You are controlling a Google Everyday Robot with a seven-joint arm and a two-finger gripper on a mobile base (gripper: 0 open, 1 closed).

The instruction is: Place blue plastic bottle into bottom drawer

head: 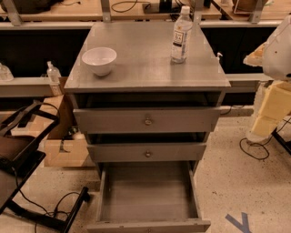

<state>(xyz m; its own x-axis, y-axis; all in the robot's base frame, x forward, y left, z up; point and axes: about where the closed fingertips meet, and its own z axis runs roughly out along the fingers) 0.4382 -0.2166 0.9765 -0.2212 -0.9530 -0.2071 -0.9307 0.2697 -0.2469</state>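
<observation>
Grey metal counter (145, 68) atop a three-drawer cabinet, seen from the front and above. Near the far right corner, standing upright: blue plastic bottle (181, 35), white cap, white label with dark print. Toward the left edge, well apart from it: white bowl (99, 60).

Below the front edge, two shallow drawers with round knobs, top drawer (145, 119) and middle drawer (146, 152), each pulled out slightly. Under them, bottom drawer (148, 195) pulled far out, plain grey inside.

Around the cabinet, pale speckled floor (236, 182) with blue tape (241, 221) at lower right and a black cable (254, 150) looping nearby. To the left, a black frame (22, 150), a cardboard box (63, 145) and a small clear bottle (53, 73) on a ledge. Behind, a wooden bench (59, 9).

At the right edge of the view, a white rounded shell (279, 45) above yellowish blocks (273, 109). Gripper in view there, open.
</observation>
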